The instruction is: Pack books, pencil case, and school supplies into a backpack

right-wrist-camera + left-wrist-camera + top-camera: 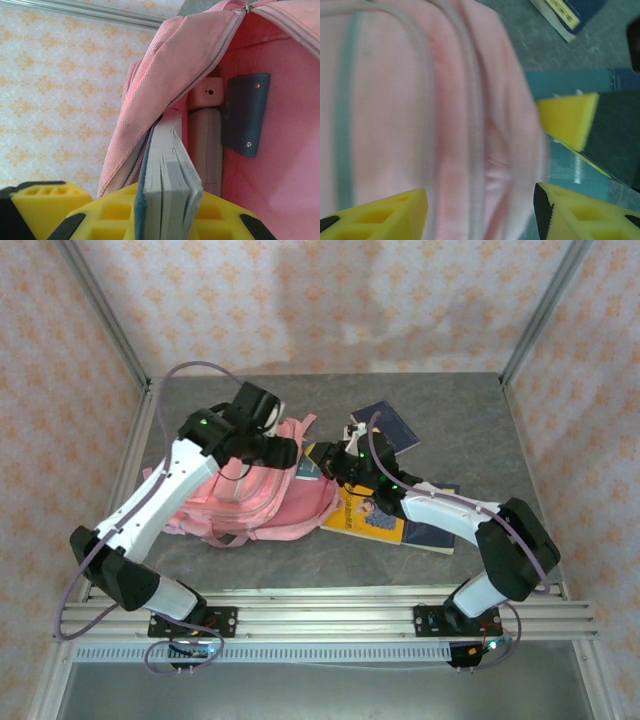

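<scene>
Soft even light is bathing the bench (450, 410), throwing faint shadows; motion blur is smearing the backpack (420, 110) in the left wrist view.

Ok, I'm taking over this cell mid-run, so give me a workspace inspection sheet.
Surface: grey table.
Job's things: pink backpack lying open; pink sharpener and pale pencil case inside it; yellow book and navy book on the table.
Clutter: nothing seen.
Grippers: left gripper open over the backpack fabric; right gripper shut on a teal notebook, edge-on at the backpack's mouth.
Cables: purple cable looping above the left arm.
Surroundings: aluminium frame, patterned pink walls.
</scene>
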Motion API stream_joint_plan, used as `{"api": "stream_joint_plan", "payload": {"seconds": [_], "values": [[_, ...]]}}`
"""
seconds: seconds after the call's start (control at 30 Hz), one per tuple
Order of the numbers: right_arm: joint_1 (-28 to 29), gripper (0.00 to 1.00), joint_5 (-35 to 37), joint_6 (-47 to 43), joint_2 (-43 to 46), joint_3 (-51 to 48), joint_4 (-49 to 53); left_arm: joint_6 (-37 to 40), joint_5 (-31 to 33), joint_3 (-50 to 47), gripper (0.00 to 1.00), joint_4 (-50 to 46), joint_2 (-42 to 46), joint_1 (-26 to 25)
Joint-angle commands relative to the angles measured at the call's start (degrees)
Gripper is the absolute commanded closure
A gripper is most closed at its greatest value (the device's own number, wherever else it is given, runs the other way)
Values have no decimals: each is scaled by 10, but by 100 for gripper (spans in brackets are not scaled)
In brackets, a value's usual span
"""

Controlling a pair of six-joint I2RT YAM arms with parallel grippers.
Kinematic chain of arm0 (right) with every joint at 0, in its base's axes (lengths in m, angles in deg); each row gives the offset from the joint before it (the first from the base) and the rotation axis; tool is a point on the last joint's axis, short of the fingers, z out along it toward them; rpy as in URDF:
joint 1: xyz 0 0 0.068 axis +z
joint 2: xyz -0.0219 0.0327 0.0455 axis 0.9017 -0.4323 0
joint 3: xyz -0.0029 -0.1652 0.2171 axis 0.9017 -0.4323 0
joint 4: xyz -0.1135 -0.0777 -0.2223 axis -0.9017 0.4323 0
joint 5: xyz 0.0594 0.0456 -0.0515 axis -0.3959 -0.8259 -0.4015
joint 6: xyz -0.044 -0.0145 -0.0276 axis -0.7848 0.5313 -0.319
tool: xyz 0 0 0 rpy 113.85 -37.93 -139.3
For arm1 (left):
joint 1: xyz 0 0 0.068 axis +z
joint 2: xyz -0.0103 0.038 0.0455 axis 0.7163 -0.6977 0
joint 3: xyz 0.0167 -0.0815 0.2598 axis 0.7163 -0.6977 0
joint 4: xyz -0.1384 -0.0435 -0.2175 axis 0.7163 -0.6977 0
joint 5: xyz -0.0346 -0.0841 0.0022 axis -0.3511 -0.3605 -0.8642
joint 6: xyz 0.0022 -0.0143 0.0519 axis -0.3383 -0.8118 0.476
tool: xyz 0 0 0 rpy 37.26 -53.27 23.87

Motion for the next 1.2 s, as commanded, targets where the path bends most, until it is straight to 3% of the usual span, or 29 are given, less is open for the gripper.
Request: {"api": "stream_joint_plan", "payload": {"seconds": [0.0, 0.17, 0.27, 0.33, 0.43, 0.7, 0.93, 1.17], "values": [[1, 100, -20, 20, 10, 22, -99, -4, 8, 22, 41, 5, -21, -12], [3, 100, -25, 31, 11, 19, -113, -4, 40, 30, 47, 3, -48, -22], [5, 100, -26, 34, 15, 18, -115, -2, 58, 28, 58, 5, -54, -22], [5, 100, -26, 34, 18, 17, -115, 0, 65, 24, 71, 10, -58, -22], [5, 100, -23, 26, 21, 16, -107, 2, 61, 28, 99, 11, -61, -22], [5, 100, 31, -75, 58, -13, 51, 4, 91, 32, 100, 0, 13, -1], [7, 100, 45, -106, 59, -66, 69, 5, 109, 32, 100, -5, 86, 39], [19, 100, 12, -77, 44, -58, 31, 19, 112, 32, 100, -19, 108, 53]]}}
